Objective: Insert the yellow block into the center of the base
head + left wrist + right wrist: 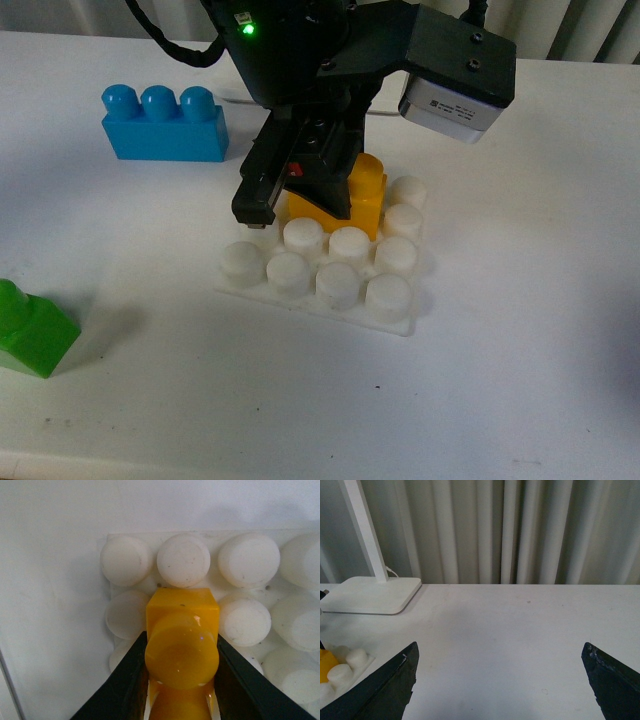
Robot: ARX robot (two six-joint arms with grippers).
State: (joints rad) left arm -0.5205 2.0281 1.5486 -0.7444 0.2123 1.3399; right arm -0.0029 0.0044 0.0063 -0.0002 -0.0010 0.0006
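Observation:
The yellow block [365, 195] stands among the studs of the white base [300, 298] in the middle of the table, over the base's inner area. My left gripper [305, 195] comes down from above and is shut on it. In the left wrist view both black fingers [125, 680] press the sides of the yellow block [182, 645], with the base's round studs [184, 560] around it. My right gripper [500, 680] is open over bare table, well apart; a corner of the base [342, 672] and a sliver of the yellow block [326, 662] show at its view's edge.
A blue three-stud brick [163, 123] lies at the back left. A green brick [30, 330] sits at the left front edge. A flat white slab with an upright pole [370, 592] stands before a curtain in the right wrist view.

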